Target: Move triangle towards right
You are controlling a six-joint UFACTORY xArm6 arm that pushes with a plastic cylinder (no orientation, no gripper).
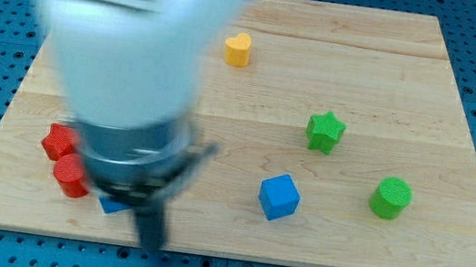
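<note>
The rod's tip (150, 242), which carries no claw and grips nothing, was set beside the half-hidden blue block (113, 204), presumably the triangle, at the wooden board's (426, 103) lower left, apparently for a leftward push.

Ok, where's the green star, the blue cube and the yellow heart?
green star (324, 131): camera view, on its top face.
blue cube (279, 195): camera view, on its top face.
yellow heart (238, 49): camera view, middle of the block.
</note>
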